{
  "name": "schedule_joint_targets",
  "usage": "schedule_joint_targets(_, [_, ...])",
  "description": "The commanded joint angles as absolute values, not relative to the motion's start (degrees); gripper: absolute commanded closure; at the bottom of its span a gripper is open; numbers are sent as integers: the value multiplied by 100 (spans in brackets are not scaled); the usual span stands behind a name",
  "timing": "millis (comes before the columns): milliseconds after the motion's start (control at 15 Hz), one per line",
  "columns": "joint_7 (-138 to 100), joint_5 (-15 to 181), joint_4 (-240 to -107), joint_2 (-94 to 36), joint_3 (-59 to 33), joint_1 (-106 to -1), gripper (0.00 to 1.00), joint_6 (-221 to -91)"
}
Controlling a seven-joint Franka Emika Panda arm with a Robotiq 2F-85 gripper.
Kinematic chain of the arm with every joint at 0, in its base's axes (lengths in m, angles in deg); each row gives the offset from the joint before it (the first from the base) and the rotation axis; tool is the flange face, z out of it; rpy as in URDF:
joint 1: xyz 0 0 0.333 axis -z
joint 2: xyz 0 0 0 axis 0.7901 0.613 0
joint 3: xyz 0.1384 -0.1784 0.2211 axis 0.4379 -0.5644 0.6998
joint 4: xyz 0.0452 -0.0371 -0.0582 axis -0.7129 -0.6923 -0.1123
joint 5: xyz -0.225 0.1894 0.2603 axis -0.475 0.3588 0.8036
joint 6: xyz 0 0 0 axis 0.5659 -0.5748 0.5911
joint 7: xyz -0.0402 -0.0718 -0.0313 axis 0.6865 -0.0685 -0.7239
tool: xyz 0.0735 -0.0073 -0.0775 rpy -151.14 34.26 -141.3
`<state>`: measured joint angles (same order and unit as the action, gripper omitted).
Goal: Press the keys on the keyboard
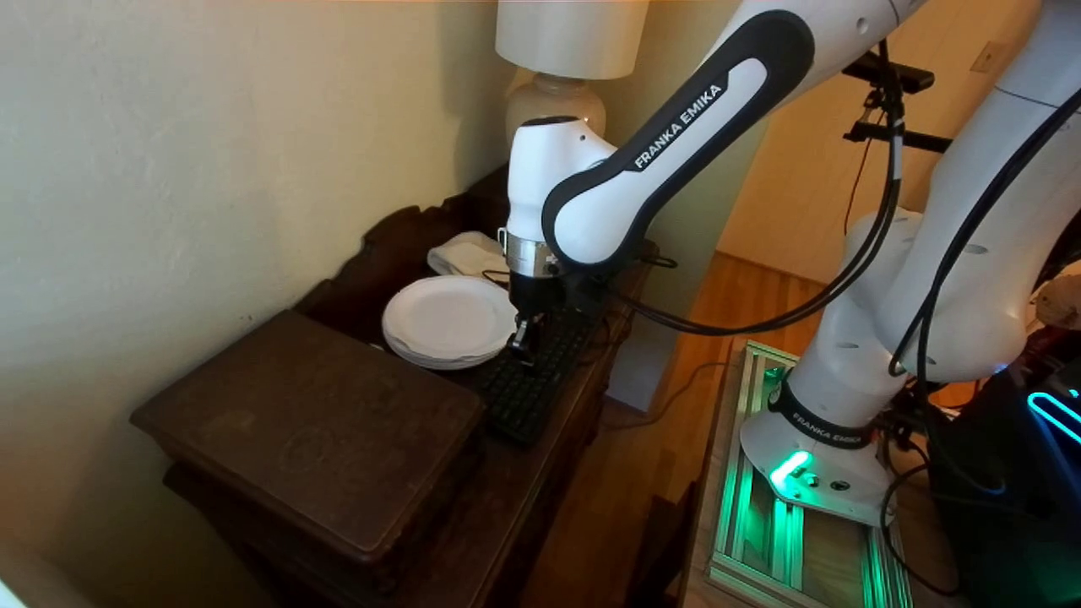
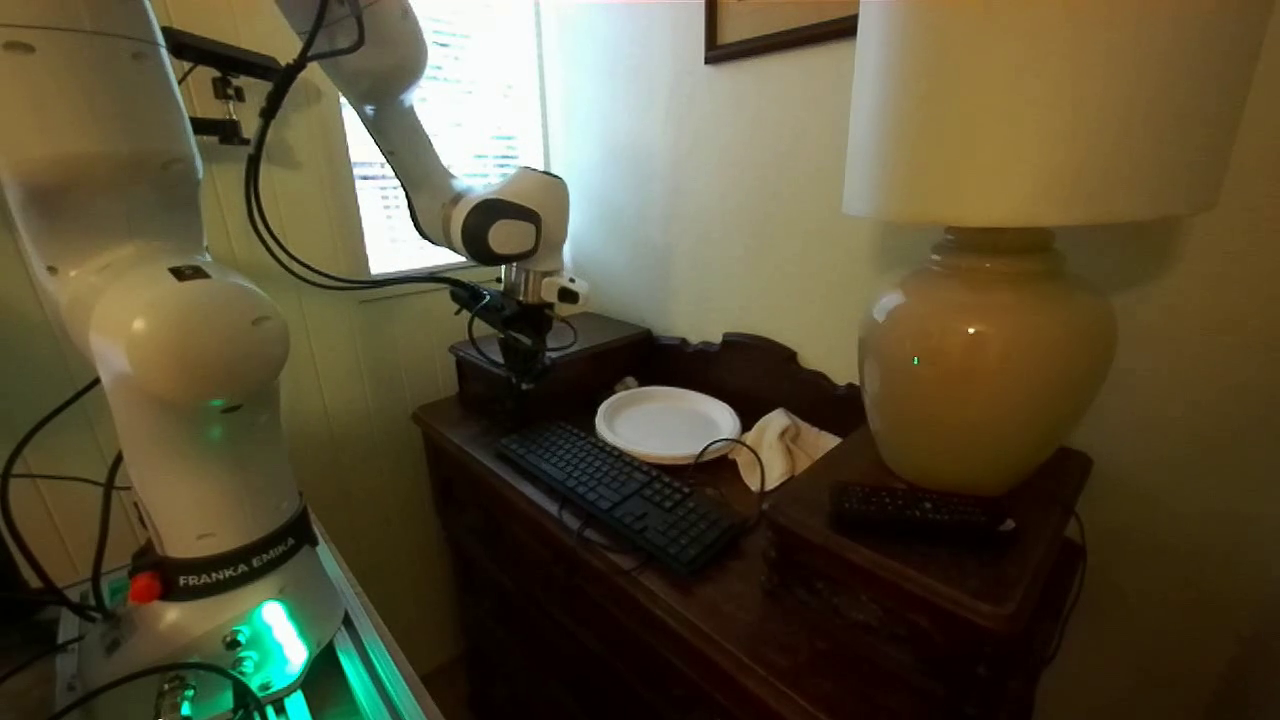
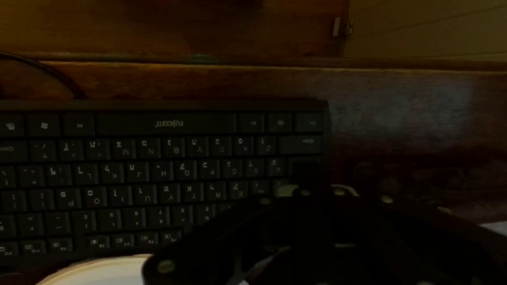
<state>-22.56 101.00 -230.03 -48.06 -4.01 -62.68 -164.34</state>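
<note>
The black keyboard lies flat on the dark dresser, its full length visible in an exterior view. In the wrist view its keys appear upside down, with pale letters and a wide space bar. My gripper points down over the keyboard's end, its fingertips covering part of the key left of A. The jaws are together and nothing shows between them. In both exterior views the gripper is near that same end of the keyboard; whether the tips touch a key I cannot tell.
White plates are stacked right beside the keyboard, with a pale cloth behind them. A raised wooden box borders the gripper's end. At the opposite end stand a large lamp and a remote. A cable runs along the front.
</note>
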Motion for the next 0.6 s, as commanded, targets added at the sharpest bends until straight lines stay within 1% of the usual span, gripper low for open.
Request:
schedule_joint_targets(0, [-2171,10137,-22929,-4472,-280,-6200,99,-16538])
schedule_joint_targets(533, [-2265,10617,-22698,-3823,-126,-6171,99,-16966])
